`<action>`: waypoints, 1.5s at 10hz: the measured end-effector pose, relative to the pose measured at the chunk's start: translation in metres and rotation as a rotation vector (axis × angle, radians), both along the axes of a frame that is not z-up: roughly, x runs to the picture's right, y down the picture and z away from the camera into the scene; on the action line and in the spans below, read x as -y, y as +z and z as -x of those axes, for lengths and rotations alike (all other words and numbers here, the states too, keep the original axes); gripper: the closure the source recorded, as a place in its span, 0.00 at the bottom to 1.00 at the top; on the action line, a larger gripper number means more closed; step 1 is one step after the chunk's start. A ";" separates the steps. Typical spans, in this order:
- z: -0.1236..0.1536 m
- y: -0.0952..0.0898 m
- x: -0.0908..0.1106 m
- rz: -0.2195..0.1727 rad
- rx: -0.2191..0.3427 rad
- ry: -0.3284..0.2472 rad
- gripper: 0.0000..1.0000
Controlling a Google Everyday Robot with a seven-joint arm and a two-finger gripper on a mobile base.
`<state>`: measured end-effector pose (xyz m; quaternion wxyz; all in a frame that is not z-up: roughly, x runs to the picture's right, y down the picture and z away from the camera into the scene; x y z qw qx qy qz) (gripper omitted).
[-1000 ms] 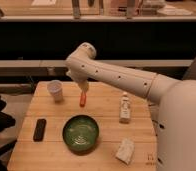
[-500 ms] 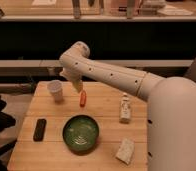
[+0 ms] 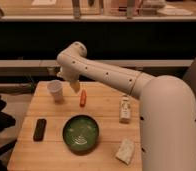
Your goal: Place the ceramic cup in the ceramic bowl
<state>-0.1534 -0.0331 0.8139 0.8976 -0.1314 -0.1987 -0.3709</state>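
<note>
While the ceramic cup (image 3: pixel 55 90) is standing upright, apart from the ceramic bowl (image 3: pixel 66 133), your gripper (image 3: pixel 74 86) is hovering just beside it; you cannot tell its grip.

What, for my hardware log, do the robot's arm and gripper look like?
The arm is a smooth off-white tube with rounded joints and small dark dots along its shell; no cables show. The gripper, beside the ceramic cup, is the same pale colour.
</note>
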 end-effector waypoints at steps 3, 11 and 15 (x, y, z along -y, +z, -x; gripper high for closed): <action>0.008 0.006 -0.004 0.022 0.015 -0.019 0.20; 0.025 0.030 -0.015 0.072 0.035 -0.066 0.20; 0.033 0.043 -0.020 0.105 0.051 -0.095 0.20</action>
